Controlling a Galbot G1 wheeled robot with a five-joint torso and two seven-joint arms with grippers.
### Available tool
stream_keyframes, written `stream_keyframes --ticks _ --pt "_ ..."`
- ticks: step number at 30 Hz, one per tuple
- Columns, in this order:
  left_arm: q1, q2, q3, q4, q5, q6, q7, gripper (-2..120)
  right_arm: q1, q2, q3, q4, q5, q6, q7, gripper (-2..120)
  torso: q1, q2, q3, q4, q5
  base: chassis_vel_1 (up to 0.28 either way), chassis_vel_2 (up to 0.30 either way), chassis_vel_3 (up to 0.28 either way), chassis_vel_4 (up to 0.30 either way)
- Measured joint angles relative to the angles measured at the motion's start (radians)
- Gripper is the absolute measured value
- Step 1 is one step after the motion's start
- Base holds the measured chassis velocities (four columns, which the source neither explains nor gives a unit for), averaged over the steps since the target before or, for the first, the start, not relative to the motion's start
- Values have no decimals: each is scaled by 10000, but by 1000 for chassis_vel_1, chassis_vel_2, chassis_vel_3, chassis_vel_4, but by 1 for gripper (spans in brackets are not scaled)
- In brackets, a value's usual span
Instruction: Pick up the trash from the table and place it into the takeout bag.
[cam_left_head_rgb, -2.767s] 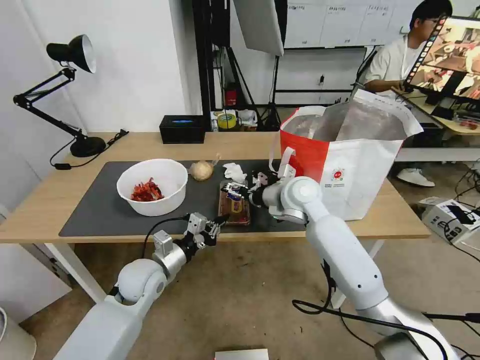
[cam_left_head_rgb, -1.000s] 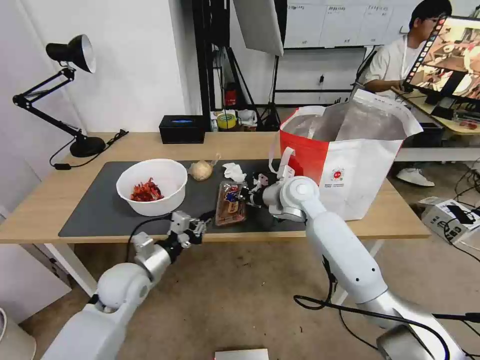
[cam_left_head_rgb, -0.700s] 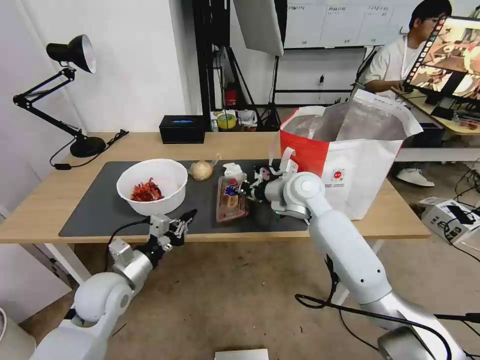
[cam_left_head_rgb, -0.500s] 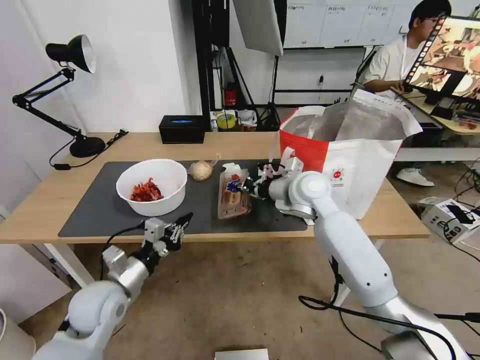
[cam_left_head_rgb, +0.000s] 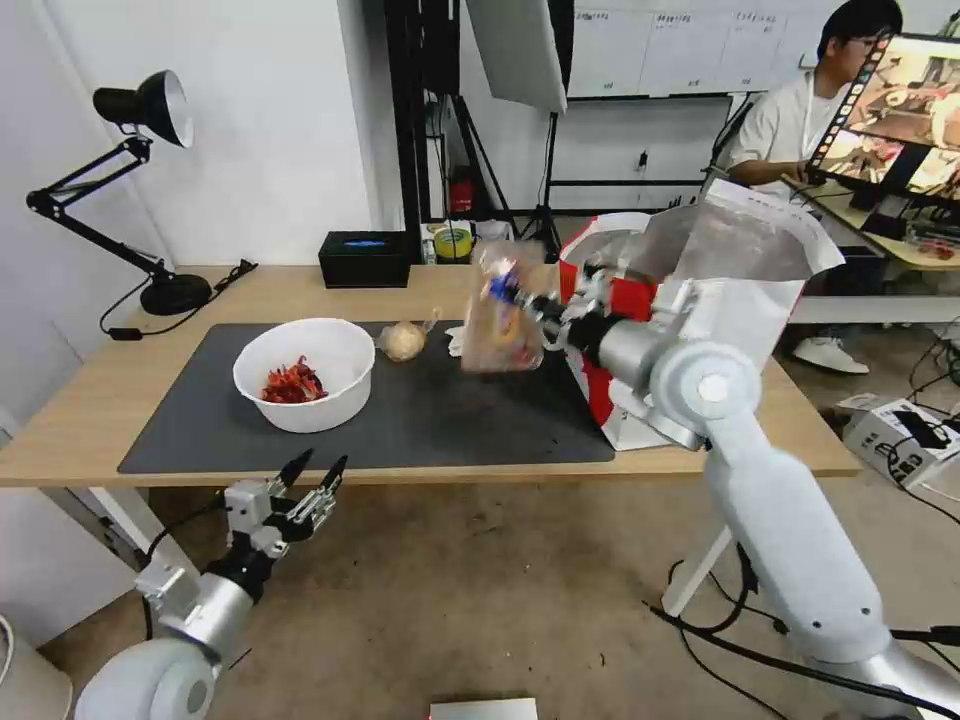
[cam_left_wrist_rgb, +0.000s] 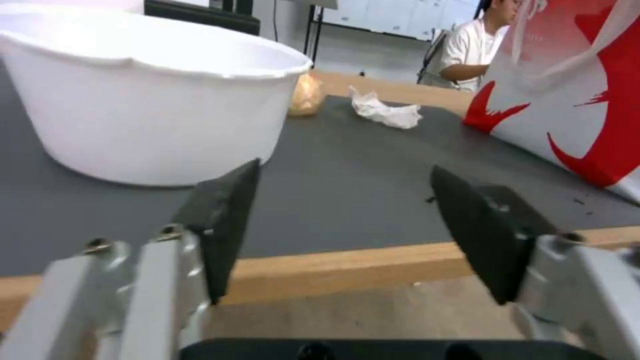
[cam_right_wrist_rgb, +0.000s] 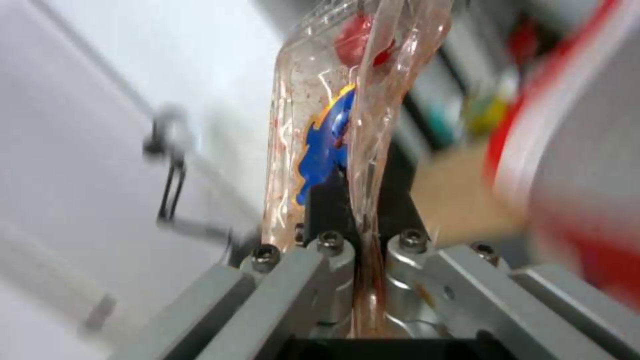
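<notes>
Lifted off the dark mat since half a second ago, the clear plastic tray now hangs in the air just beside the takeout bag, pinched at its edge by the right gripper. Meanwhile the left gripper has drawn back to the table edge, its fingers spread apart. On the mat sit the white bowl, the beige lump and the tissue.

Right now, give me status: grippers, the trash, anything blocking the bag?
Right gripper shut on clear tray, held in the air beside takeout bag. Left gripper open, low off table edge. Bowl, tissue, wrapped lump on mat. Bag mouth unobstructed.
</notes>
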Motion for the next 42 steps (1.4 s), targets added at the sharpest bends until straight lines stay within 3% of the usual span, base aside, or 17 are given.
stream_keyframes --ticks 7,12,18,25,27,32,35,42 --pt "-12 -197 290 129 114 -98 -3 99 741 -346 63 -470 -2099 1384 501 0 1 0 1 1 1 0 0 0 0" --pt "-130 -192 414 243 142 -98 -16 100 922 -738 44 -1099 -4081 1714 446 0 1 0 2 0 3 0 0 0 0" --pt "-154 -163 454 273 144 -98 -20 100 596 -978 37 -1161 -4351 1682 387 0 0 0 2 -1 2 0 0 0 0" --pt "-117 -129 454 255 144 -98 -28 100 390 -948 182 -910 -3532 1449 613 0 1 0 2 1 0 0 0 0 0" --pt "-104 -115 454 229 144 -96 -33 100 232 -938 283 -707 -3066 1356 889 11 0 0 1 1 -1 0 0 0 0" --pt "-100 -82 453 209 144 -86 -37 100 45 -922 423 -525 -2570 1298 1175 23 1 0 1 0 0 0 0 0 0" --pt "-116 -38 466 188 158 -62 -76 100 -285 -958 716 -332 -1935 1174 1540 43 0 0 1 1 -1 0 0 0 0" --pt "-146 -30 508 137 181 -35 -87 100 -565 -1181 922 -188 -1629 1093 1644 68 1 0 1 0 0 0 0 0 0"
